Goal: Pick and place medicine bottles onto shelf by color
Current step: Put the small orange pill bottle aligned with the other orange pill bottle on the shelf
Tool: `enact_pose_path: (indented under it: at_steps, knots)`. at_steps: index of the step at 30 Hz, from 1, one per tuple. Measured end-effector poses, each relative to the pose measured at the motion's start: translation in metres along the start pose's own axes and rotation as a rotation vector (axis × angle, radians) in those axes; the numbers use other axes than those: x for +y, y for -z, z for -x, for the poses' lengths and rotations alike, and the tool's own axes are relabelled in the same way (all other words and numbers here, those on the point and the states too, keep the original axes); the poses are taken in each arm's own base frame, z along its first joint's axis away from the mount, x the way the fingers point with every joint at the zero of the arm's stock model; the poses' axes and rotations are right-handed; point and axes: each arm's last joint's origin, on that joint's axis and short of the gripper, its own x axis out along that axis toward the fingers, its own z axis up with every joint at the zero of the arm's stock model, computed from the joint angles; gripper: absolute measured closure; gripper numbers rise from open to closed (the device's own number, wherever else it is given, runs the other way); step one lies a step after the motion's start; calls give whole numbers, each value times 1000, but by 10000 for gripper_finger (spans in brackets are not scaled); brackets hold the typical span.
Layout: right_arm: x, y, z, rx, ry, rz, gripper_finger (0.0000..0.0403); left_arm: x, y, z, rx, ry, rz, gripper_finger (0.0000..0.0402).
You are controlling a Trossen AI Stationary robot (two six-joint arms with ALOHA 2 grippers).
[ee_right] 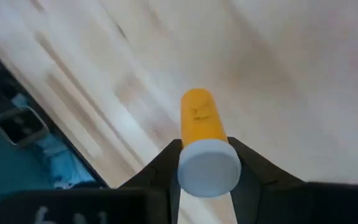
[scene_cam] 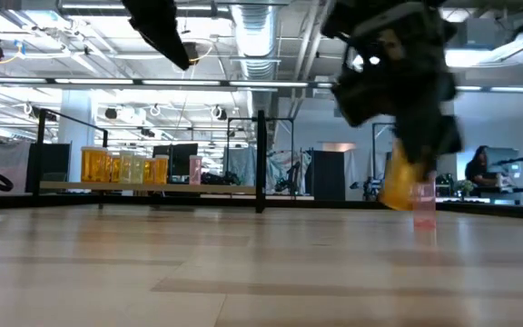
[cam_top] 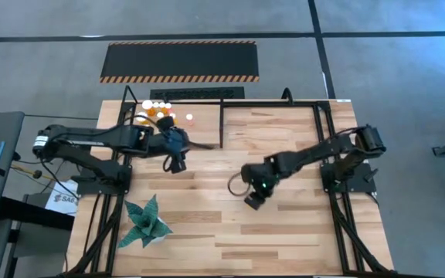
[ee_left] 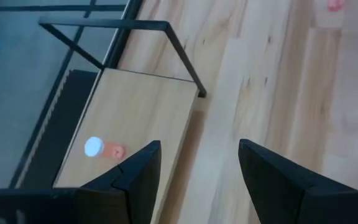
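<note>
The right gripper [ee_right: 205,163] pinched an orange medicine bottle [ee_right: 202,134] at its white cap, above mid-surface [cam_top: 284,232]. The left gripper [ee_left: 199,180], jaws spread and empty, hung near the shelf [ee_left: 135,118], where other bottles [cam_top: 159,110] stood.

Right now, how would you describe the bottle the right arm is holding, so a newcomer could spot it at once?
Start at the wooden table and find the right arm near its middle. Pinched between the fingers of the right gripper is an orange bottle with a white cap. Unlike the bottles lined up on the shelf, it is gripped in the air, tilted.
</note>
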Motion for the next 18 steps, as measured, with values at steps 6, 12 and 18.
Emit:
enact_pose_path:
  at_steps: [6,12,18]
  knots:
    - [1,-37,30,-150,-30,97,274,1,12,20,10,-32,13,198]
    - [4,-76,60,-334,13,225,274,-4,18,25,25,-95,49,198]
    - [14,-117,65,-344,66,370,273,-13,37,12,66,-129,102,198]
